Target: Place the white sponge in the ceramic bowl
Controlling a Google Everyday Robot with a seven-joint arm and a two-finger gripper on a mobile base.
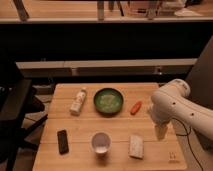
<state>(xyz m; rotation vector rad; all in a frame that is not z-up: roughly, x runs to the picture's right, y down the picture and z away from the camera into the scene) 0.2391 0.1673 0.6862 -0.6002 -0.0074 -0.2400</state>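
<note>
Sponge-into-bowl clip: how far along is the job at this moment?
Nothing looks done: the flat off-white rectangular sponge lies on the wooden table, apart from the round dark-green ceramic bowl. In hand: the gripper hangs right of the sponge, not touching it. Left: grasp, lift, carry and drop it in the bowl.

Wooden table (80, 126): white bottle (78, 101) back left, orange item (135, 107) back right, flat black device (62, 141) front left, white cup (101, 142) front centre. Gripper (160, 131) over table's right side.

One raised camera looks down across the whole table (80, 125) — gripper (161, 131) above its right edge.
</note>
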